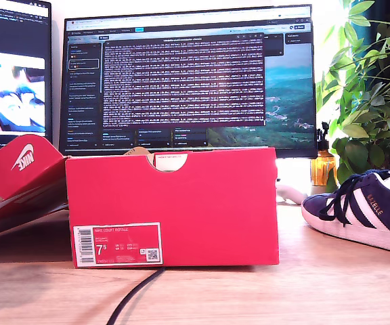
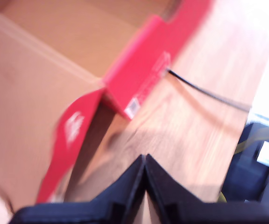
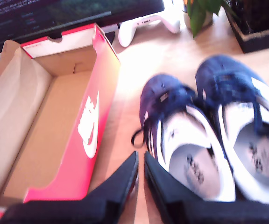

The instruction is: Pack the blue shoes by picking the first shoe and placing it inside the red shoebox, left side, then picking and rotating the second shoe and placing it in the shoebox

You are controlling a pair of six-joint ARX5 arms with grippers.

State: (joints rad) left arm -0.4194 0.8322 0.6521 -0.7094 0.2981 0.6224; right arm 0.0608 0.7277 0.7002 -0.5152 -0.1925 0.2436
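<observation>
Our first gripper hangs above the wooden desk just outside the red shoebox, its two black fingers pressed tip to tip, clenched on nothing. Its wrist view is blurred, but the box's open cardboard interior and the corner with the white barcode label are plain enough, with the lid folded out beside it and a black cable running away from the labelled wall.

Our second gripper is likewise closed and empty, with only a sliver of a gap between its fingertips. It hovers over bare desk between the shoebox's long side wall with the white swoosh and the nearer of the two blue shoes. Both navy sneakers stand upright side by side just beyond that wall, outside the box, openings up and toes pointing toward the monitor; the second shoe sits on the far side of the first from the box. The box holds no shoe.

In the exterior view the shoebox stands with its labelled end, marked 7.5, toward the camera, a half-round notch in its top edge. Its lid leans open to the exterior view's left of the box, and one sneaker with white stripes and gold lettering shows to the box's right in that view. Behind the box a monitor shows lines of text, with a leafy plant beside it.
</observation>
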